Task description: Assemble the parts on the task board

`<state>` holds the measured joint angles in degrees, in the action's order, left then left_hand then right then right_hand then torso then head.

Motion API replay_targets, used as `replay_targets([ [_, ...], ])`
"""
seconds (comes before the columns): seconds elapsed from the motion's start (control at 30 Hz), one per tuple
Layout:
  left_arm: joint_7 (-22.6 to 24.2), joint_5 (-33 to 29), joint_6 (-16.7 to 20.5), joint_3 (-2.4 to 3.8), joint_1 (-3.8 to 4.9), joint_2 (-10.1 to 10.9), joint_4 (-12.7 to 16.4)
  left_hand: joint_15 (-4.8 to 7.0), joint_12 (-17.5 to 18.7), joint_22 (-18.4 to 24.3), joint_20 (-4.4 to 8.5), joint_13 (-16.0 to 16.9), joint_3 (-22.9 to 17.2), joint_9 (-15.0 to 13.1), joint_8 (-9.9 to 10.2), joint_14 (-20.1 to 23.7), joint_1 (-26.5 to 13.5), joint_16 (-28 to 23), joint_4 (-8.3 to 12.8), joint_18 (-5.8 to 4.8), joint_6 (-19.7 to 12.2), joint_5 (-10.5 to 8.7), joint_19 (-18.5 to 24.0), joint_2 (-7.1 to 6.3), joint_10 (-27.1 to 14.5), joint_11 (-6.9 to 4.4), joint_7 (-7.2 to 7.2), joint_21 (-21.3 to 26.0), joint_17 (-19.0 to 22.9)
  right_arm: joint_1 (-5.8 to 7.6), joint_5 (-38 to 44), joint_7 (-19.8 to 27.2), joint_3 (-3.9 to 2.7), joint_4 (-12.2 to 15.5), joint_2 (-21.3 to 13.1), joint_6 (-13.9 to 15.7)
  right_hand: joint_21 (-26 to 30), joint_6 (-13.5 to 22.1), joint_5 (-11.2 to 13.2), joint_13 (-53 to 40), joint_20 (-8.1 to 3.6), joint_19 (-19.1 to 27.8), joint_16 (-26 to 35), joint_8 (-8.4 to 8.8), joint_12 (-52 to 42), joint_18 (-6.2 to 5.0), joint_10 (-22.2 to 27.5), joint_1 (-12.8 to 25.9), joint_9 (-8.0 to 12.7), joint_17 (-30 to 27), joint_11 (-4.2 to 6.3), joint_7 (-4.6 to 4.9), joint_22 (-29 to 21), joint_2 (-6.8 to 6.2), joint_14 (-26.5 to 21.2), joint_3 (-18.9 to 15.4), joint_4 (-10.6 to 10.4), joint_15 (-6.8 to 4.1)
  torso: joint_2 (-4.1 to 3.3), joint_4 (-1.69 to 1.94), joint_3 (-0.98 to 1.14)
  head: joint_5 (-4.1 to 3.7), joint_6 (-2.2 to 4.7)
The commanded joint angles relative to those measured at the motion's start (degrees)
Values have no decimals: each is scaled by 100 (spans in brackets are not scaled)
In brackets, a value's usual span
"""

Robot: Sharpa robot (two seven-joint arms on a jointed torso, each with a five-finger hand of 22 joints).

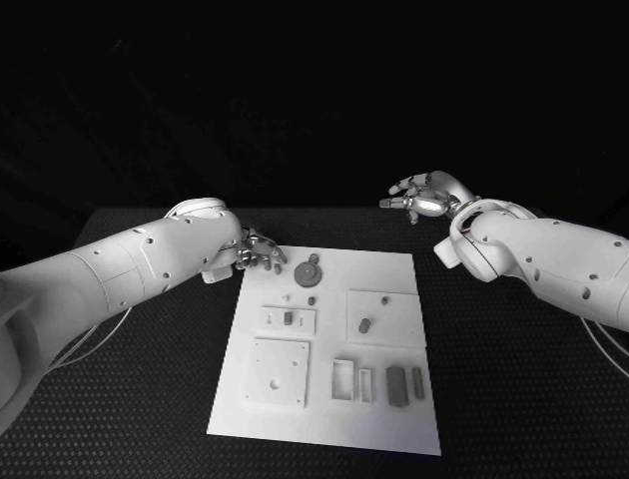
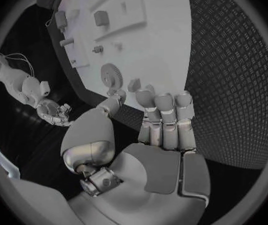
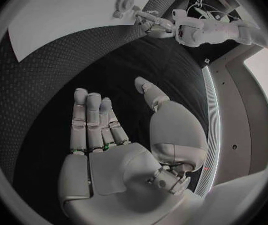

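The white task board (image 1: 386,274) lies in the middle of the black table. A grey gear (image 1: 309,272) sits at its far left corner, also seen as the gear (image 2: 111,76) and the gear (image 3: 125,2). Small grey parts (image 1: 288,318) and a peg (image 1: 363,324) stand in raised plates, and flat bars (image 1: 396,385) lie near the front. My left hand (image 1: 260,249) hovers at the board's far left edge, empty, its fingers (image 2: 165,112) extended. My right hand (image 1: 424,195) is raised beyond the far right corner, open, fingers (image 3: 96,120) straight and holding nothing.
A square plate with holes (image 1: 279,372) and a slotted block (image 1: 344,377) sit at the board's front. The table's textured mat (image 1: 128,399) surrounds the board. Cables (image 1: 610,344) hang beside my right arm.
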<state>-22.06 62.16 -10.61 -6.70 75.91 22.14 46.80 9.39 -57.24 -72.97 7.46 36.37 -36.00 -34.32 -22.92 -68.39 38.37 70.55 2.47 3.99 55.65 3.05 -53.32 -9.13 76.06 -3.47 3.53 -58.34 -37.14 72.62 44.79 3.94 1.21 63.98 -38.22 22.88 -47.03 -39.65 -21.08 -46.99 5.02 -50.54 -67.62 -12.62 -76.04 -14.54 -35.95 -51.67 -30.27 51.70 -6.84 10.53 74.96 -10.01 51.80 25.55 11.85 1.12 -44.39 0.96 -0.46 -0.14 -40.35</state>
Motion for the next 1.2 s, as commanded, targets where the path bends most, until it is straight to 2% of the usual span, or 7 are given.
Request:
replay_targets([
  [0.03, 114, -60, -150, 3, -7, -37, -2, -30, 12, -4, 660, 6, 4, -7, 11, -8, -28, -9, -1, -66, -20, -27, 28, 33, 12, 35, -13, 18, -7, -3, -3, 46, -3, -7, 10, -71, 19, 3, -21, 11, 42, -5, -26, -25, -23, -46, 40, 46, 8, -11, -15, 260, 110, 3, -41, -36, 2, -17, 1, -3, -3, -8, 3],
  [0.4, 136, -61, -189, 2, -8, -46, -41, -32, 0, -37, 666, 29, 29, -18, -2, 2, 56, 15, 141, -63, -23, -26, 39, 180, 12, 37, -12, -6, -43, -3, -3, 45, -3, -4, 8, -70, 20, 3, -22, 17, 41, -5, -29, -27, -27, -46, 41, 46, 11, -15, -15, 259, 110, 6, -42, -37, 3, -17, 3, 6, -1, -23, 5],
  [0.53, 145, -63, -205, 1, -16, -60, -42, -33, 0, -51, 668, 35, 21, -24, -12, 7, 144, 19, 252, -62, -14, -25, 46, 334, 15, 37, -12, -12, -55, -3, -3, 45, -3, -4, 10, -71, 20, 3, -22, 19, 41, -5, -30, -28, -28, -46, 41, 46, 11, -16, -15, 259, 110, 6, -42, -37, 4, -17, 3, 5, -1, -23, 4],
  [0.83, 153, -240, -245, -1, -41, -86, -87, -44, 11, -81, 660, 42, -24, -22, -13, 12, 491, 15, 651, -73, -20, -21, 56, 743, 23, 48, -2, -25, -76, -3, -3, 45, -3, -8, 16, -72, 20, 3, -22, 23, 41, -6, -32, -29, -30, -46, 42, 46, 13, -19, -15, 259, 110, 8, -43, -37, 5, -17, 1, 0, -4, -34, 2],
  [1.1, 174, -285, -203, 0, -47, -62, -98, -50, 15, -89, 654, 45, -29, -25, -29, 1, 628, 15, 795, -81, 6, -22, 49, 880, 43, 50, -1, -25, -86, -3, -3, 45, -3, -12, 16, -73, 20, 2, -22, 27, 41, -6, -34, -31, -33, -46, 43, 46, 15, -22, -14, 259, 111, 12, -43, -37, 5, -17, 1, 4, -3, -41, -12],
  [1.2, 198, -307, -123, 2, -52, -45, -74, -45, 14, -93, 653, 44, -40, -44, -76, -15, 701, 24, 849, -83, 82, -22, 40, 989, 69, 38, -16, -27, -94, -3, -3, 45, -3, -11, 16, -72, 20, 2, -22, 28, 41, -7, -35, -32, -34, -46, 43, 47, 15, -23, -15, 259, 111, 12, -43, -38, 5, -17, 1, 5, -3, -43, -12],
])
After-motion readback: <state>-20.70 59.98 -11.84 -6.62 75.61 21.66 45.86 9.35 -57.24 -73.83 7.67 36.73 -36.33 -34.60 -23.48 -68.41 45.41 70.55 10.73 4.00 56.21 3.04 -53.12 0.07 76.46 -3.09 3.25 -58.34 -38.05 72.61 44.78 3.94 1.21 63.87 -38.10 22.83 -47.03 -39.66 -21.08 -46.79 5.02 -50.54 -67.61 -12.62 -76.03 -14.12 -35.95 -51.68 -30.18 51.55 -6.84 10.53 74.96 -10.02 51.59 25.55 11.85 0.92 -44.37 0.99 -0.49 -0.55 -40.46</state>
